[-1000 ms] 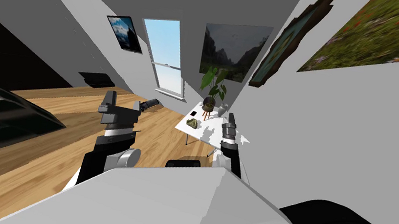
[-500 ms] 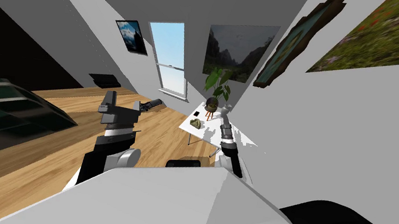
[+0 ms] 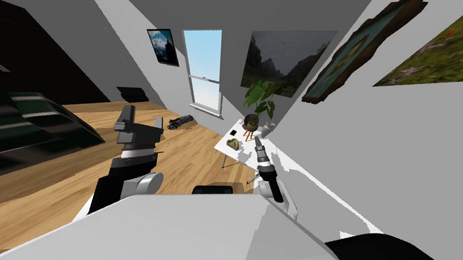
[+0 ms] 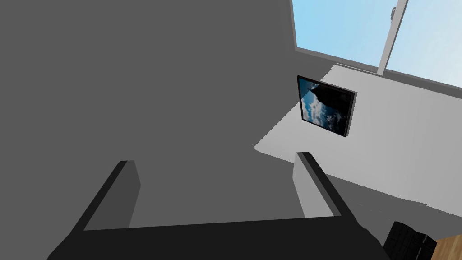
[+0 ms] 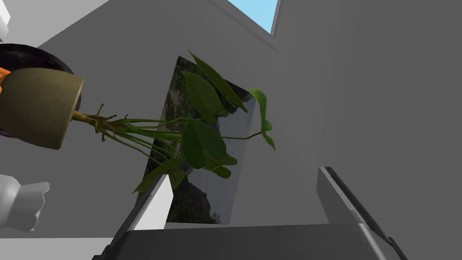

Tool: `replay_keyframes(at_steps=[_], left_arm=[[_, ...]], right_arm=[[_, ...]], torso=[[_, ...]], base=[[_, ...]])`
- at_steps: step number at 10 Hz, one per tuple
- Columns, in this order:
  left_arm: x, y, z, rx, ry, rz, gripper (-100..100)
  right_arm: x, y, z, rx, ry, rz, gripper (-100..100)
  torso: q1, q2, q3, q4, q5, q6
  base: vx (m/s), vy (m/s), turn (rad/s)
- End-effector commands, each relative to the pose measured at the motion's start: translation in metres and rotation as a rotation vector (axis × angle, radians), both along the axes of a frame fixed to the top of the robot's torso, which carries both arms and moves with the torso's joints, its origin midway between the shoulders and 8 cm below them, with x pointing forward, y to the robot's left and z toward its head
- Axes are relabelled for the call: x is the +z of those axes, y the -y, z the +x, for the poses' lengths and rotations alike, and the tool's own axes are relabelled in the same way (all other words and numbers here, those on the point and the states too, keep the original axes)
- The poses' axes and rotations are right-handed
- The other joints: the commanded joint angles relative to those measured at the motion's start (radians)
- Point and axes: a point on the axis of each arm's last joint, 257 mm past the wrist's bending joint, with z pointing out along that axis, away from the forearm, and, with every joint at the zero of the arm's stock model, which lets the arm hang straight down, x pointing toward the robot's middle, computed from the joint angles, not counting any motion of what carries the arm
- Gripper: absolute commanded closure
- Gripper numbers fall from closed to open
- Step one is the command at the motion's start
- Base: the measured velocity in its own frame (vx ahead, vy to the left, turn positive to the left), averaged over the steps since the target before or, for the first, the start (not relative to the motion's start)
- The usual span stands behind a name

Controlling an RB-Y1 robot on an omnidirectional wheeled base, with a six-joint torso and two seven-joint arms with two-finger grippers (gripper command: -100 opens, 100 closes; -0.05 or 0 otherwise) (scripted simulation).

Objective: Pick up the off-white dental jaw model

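- Two arms are raised ahead of me. The left gripper [image 3: 141,121] hangs over the wooden floor [image 3: 192,157], its fingers spread wide with nothing between them.
- The right gripper [image 3: 258,141] is over the near part of a white table [image 3: 223,144] by the wall. It is small and edge-on from the head, so its fingers are hard to read there.
- The right wrist view shows those fingers [image 5: 155,203] standing apart, released and holding nothing.
- The jaw model [image 3: 233,143] lies on the table, just beside the right gripper on the room side and near a small black thing [image 3: 233,132]. It reads as a dull olive-tan lump.
- It is too small to tell its long axis or which way it faces.
- The head view shows a plant [image 3: 260,96] farther back on the table, on an orange-legged stand.
- From the right wrist the plant's olive pot [image 5: 39,108] is close, and its leaves lie across a landscape picture [image 5: 198,198].
- A white thing [image 5: 20,203] beside the pot is cut off by the frame edge. I cannot tell what it is.
- A dark bulky piece of furniture [image 3: 25,117] on the left is cut off too.
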Motion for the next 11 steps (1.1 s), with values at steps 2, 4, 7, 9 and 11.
replay_keyframes(at_steps=[2, 4, 7, 9, 11], left_arm=[[0.000, 0.000, 0.000, 0.000, 0.000, 0.000, 0], [0.000, 0.000, 0.000, 0.000, 0.000, 0.000, 0], [0.000, 0.000, 0.000, 0.000, 0.000, 0.000, 0], [0.000, 0.000, 0.000, 0.000, 0.000, 0.000, 0], [0.000, 0.000, 0.000, 0.000, 0.000, 0.000, 0]], right_arm=[[-0.015, 0.006, 0.009, 0.003, -0.039, -0.100, -100], [-0.026, 0.011, 0.014, 0.003, -0.064, -0.166, -100], [-0.049, 0.027, 0.023, -0.003, -0.115, -0.297, -100], [-0.061, 0.037, 0.027, -0.008, -0.142, -0.365, -100], [-0.074, 0.048, 0.031, -0.015, -0.169, -0.436, -100]], torso=[[-0.003, -0.001, 0.000, 0.000, 0.000, 0.000], [-0.001, -0.001, 0.000, 0.000, 0.000, 0.000], [0.000, -0.002, -0.001, 0.000, 0.000, 0.000], [-0.003, -0.002, -0.001, 0.000, -0.001, 0.000], [-0.004, -0.002, -0.001, 0.000, -0.001, 0.000]], base=[[-0.003, 0.093, 0.042], [-0.008, 0.108, 0.076], [0.009, 0.117, 0.077], [0.016, 0.090, 0.065], [0.005, 0.080, 0.059]])
